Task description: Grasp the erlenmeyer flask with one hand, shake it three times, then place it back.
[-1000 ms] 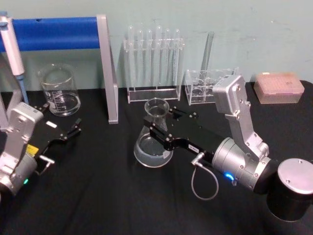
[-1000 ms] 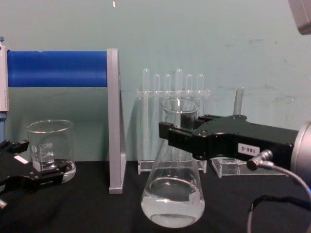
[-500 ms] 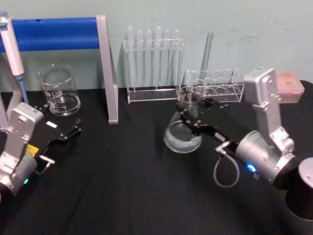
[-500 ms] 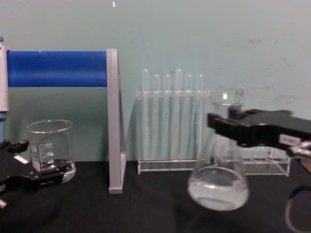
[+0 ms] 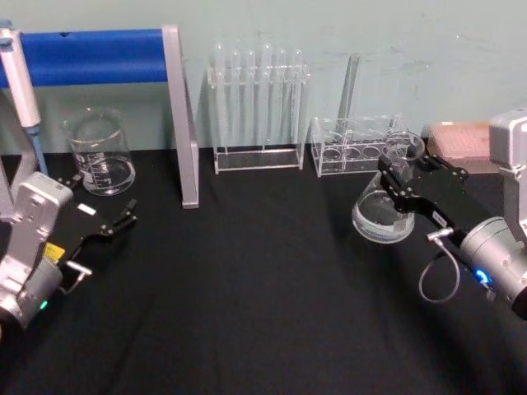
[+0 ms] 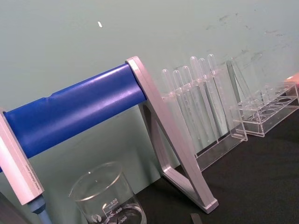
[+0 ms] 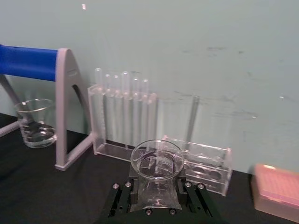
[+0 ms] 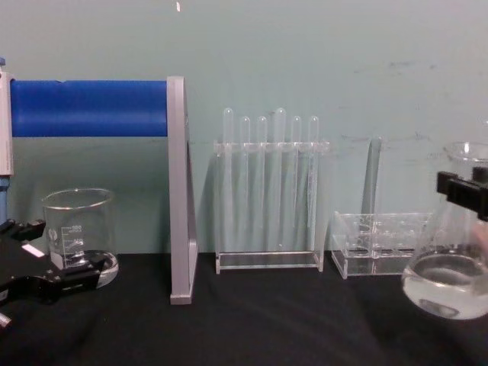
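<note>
The right arm reaches in from the table's [image 5: 247, 296] right edge, forearm low. The right gripper [image 5: 401, 179] is clamped on the neck of the erlenmeyer flask [image 5: 381, 220], which is raised off the cloth just in front of the short clear rack [image 5: 354, 146]. Half a second earlier the flask was nearer centre; it has moved rightward. The left gripper [image 5: 125, 219] is parked near the beaker [image 5: 100, 152].

Printed in white on the glass beaker [image 6: 106, 198]: graduation numerals, seemingly 500, 400 and 300. On a yellow sticker [image 5: 54, 251] and a small white label [image 8: 33, 250]: print too small to read.
</note>
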